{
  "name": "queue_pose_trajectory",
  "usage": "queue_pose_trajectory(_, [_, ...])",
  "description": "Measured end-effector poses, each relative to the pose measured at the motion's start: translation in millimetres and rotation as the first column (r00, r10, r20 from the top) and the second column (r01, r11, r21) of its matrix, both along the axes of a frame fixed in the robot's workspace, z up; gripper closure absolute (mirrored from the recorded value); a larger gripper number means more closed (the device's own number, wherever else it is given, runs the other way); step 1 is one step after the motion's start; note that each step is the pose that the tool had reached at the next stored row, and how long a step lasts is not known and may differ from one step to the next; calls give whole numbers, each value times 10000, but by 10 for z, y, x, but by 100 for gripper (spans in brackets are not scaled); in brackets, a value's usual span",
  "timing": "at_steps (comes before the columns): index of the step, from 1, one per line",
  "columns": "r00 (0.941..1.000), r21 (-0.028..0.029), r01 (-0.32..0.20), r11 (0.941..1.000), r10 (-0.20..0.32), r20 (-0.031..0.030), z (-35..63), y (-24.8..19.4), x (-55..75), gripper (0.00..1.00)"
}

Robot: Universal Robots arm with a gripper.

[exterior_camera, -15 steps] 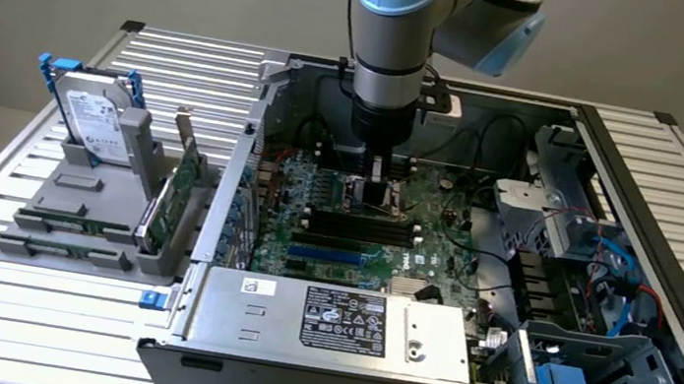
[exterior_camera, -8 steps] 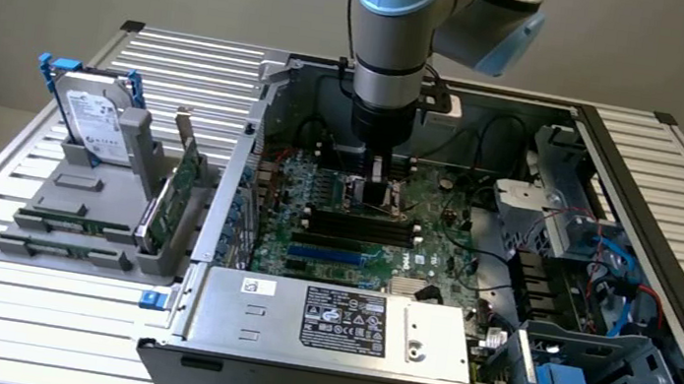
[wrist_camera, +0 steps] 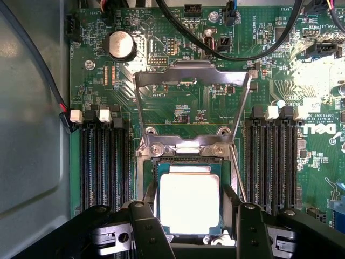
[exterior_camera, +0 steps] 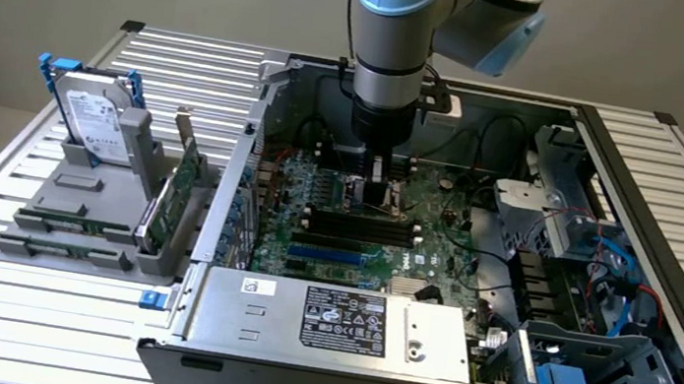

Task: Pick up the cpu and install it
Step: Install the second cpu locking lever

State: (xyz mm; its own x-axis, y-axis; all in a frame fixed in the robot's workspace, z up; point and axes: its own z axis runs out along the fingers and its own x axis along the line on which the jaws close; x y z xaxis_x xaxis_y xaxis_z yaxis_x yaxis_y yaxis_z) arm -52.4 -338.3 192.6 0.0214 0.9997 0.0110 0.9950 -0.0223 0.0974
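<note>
the cpu (wrist_camera: pixel 188 204) is a light, stiff, thin square; its smooth metal lid is slippery and its underside is probably delicate, so the bare side edges are the place to hold it. it lies flat, lid up, square with no real long axis, its edges parallel to the socket (wrist_camera: pixel 186 162) directly beneath. the gripper (wrist_camera: pixel 191 233) appears clamped on two opposite edges, fingers (wrist_camera: pixel 146 229) flanking it. whether it is seated i cannot tell. the load plate (wrist_camera: pixel 191 75) stands raised above the motherboard (wrist_camera: pixel 178 116).
</note>
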Motion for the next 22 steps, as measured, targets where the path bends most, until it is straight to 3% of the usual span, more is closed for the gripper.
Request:
queue_pose_trajectory(3, [10000,10,0,10000,0,5,-3,2,1,44])
queue_pose_trajectory(4, [10000,7,0,10000,0,5,-3,2,1,37])
queue_pose_trajectory(22, [10000,-2,1,10000,-1,-7,0,22,0,37])
